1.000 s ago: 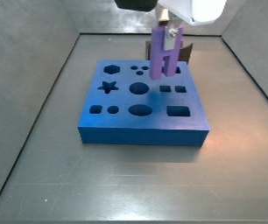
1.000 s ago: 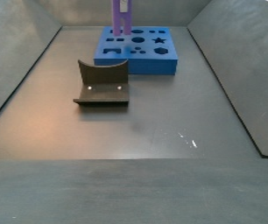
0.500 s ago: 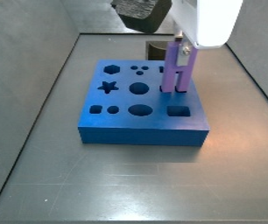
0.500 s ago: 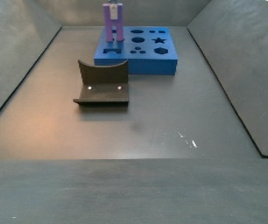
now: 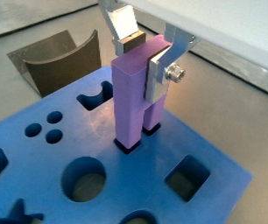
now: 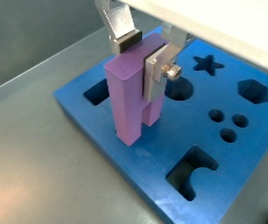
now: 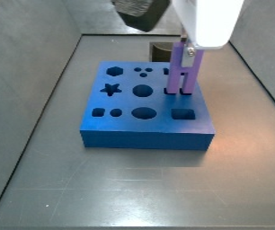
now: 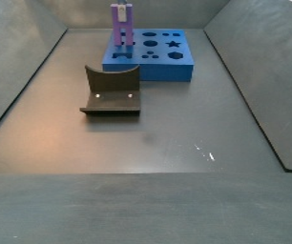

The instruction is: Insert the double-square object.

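Note:
The double-square object (image 5: 130,96) is a tall light-purple peg standing upright. My gripper (image 5: 143,59) is shut on its upper end, with a silver finger (image 5: 160,66) flat against its side. The peg's lower end is just above two square holes of the blue block (image 5: 148,175). Both wrist views show this, the peg (image 6: 130,96) between the gripper's (image 6: 143,54) fingers over the block (image 6: 89,118). In a side view the gripper (image 7: 186,52) holds the peg (image 7: 182,74) at the block's (image 7: 146,137) right side. In a side view the peg (image 8: 122,27) stands at the block's (image 8: 156,71) left end.
A dark brown curved block (image 8: 111,91) lies on the grey floor in front of the blue block and shows in a wrist view (image 5: 54,57). The blue block has several other holes, among them a star (image 7: 109,89) and a square (image 7: 183,114). Grey walls enclose the floor.
From one second ago the gripper has come down with the peg, bringing its lower end just above the block's two square holes. Since half a second ago the arm has shifted slightly, the peg barely moving.

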